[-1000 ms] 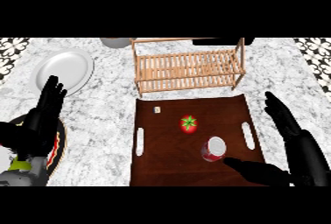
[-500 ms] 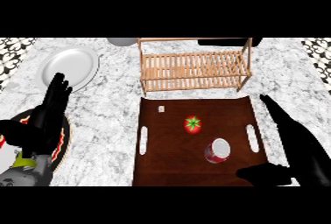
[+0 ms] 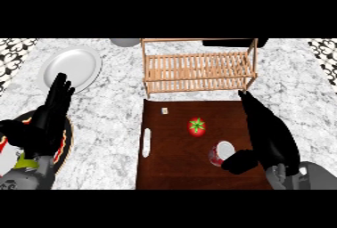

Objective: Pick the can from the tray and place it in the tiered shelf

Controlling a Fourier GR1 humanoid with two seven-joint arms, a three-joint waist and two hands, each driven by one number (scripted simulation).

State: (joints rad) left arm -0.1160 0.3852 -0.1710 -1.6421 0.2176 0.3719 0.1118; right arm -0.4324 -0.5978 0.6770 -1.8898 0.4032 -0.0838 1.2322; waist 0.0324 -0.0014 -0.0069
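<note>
**Can** [image 3: 219, 153]: your task item. It sits on the tray [image 3: 172, 165], in the tray's 4 o'clock quarter and at 5 o'clock from the tomato [image 3: 196, 126]. Pale top, red side. I cannot tell whether it is upright or tipped.

**Right hand** [image 3: 270, 138]: lies along the tray's 3 o'clock edge with its fingers straight, pointing to 12 o'clock. The thumb is bent in at the can's 4 o'clock side, touching or just beside it. Nothing is enclosed, so treat the hand as spread and holding nothing.

**Left hand** [image 3: 52, 113]: rests at 9 o'clock of the view, off the tray, fingers straight and up. It holds nothing and partly covers a dark red-rimmed plate [image 3: 63, 144].

**Shelf** [image 3: 197, 71]: your target, a slatted wooden frame at 12 o'clock, just beyond the tray's far edge.

**White plate** [image 3: 72, 67]: at 10 o'clock, well apart from the tray.

**Step in hand**, as I judge it: the approach to the grasp. The can is not yet picked and the shelf has nothing on it.

**Next move calls for**: bring the fingers round the can's 2 o'clock side opposite the thumb and close on it. Lift clear of the tray, keeping off the tomato. Then carry it to 12 o'clock, mind the shelf's posts, and set the can on a tier.
</note>
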